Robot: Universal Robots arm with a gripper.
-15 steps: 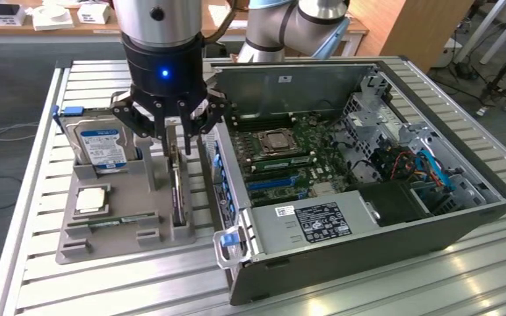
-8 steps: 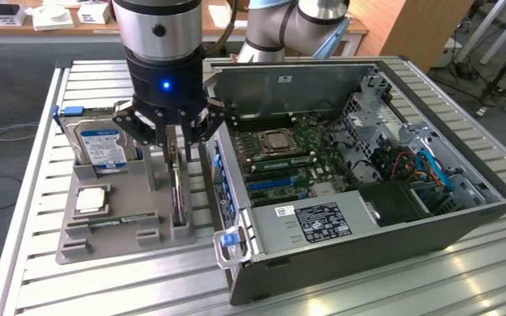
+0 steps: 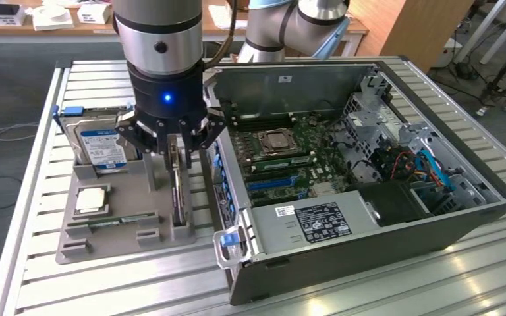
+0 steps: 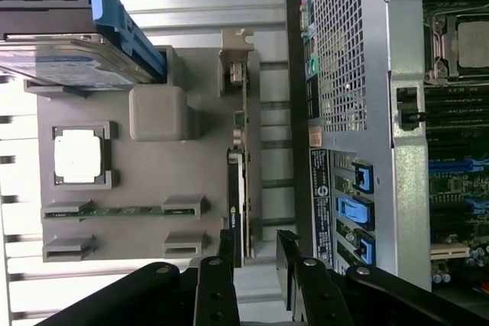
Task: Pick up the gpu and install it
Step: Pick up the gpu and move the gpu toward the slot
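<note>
Fingers point(image 4: 287, 250) spread open, straddling the top edge of the upright gpu point(image 4: 235, 188).

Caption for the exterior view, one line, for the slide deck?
Gripper open astride the gpu, standing on edge in its gray tray beside the open PC case.

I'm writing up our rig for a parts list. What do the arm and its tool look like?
The arm is a silver-grey cylinder with black bands; a pale blue joint cap sits behind. Its black wrist carries a glowing blue light. A dark cable runs alongside. The tool has black linked fingers with round pivot pins.
</note>
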